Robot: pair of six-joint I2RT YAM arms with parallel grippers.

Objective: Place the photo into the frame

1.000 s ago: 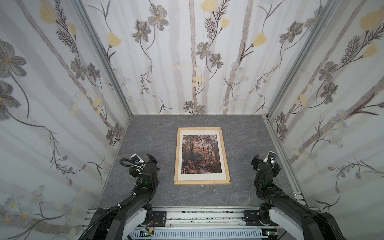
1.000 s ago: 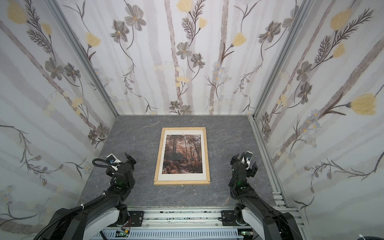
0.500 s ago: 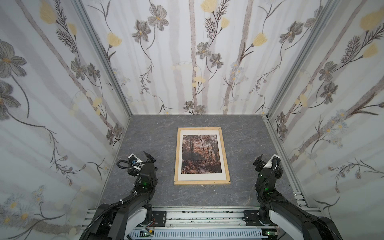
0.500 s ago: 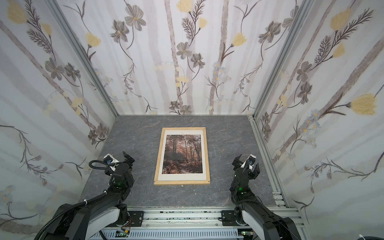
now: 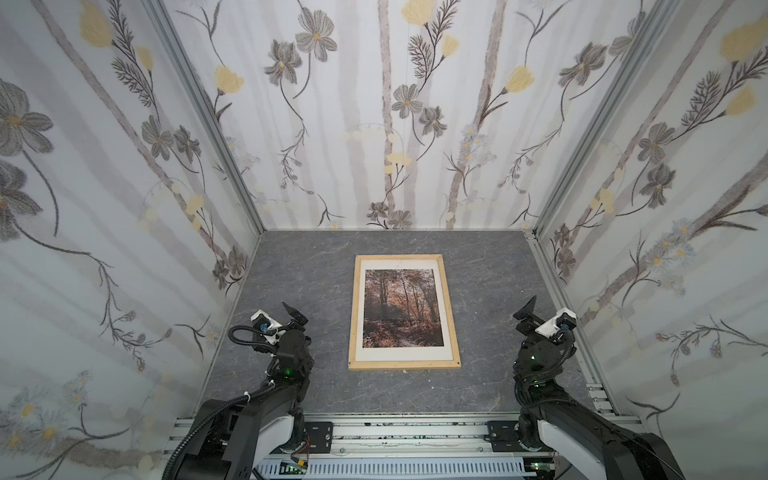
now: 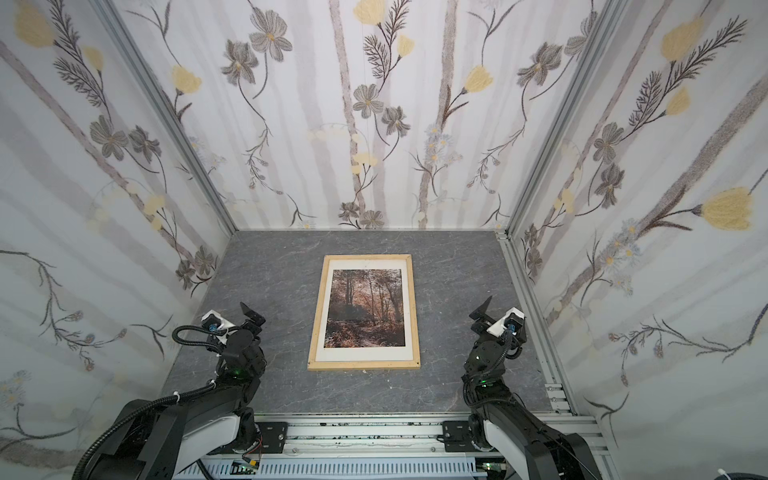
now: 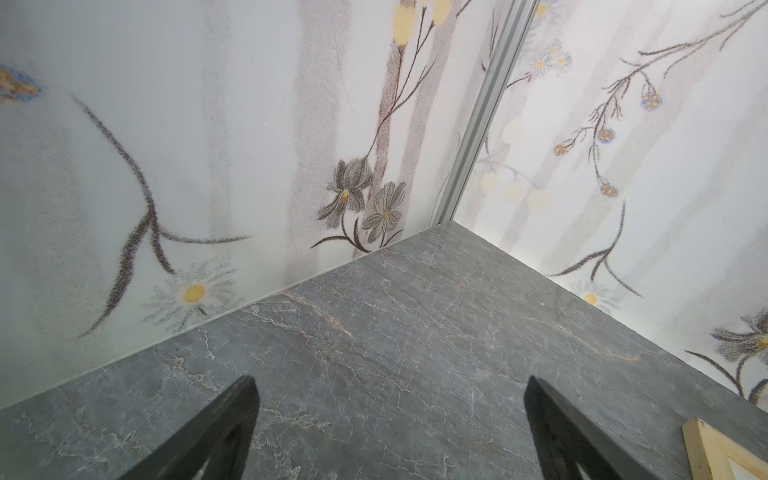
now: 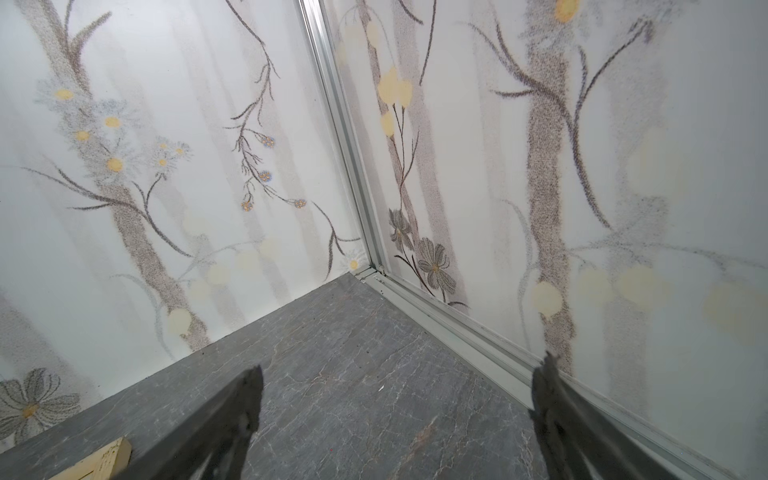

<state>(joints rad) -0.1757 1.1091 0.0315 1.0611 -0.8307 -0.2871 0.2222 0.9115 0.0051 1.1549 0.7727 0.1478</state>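
My left pincer stands with its fingers spread wide apart over bare table, aimed at the far corner where two flowered walls meet. My right pincer is spread just as wide and points at the opposite far corner, its outer finger close to the metal rail along the side wall. The frame lies flat on the table between my two pincers, to the inner side of each and apart from both; one corner of it shows at the edge of each wrist view. The photo sits inside the frame, forest picture up, its white border running all round within the wood strips.
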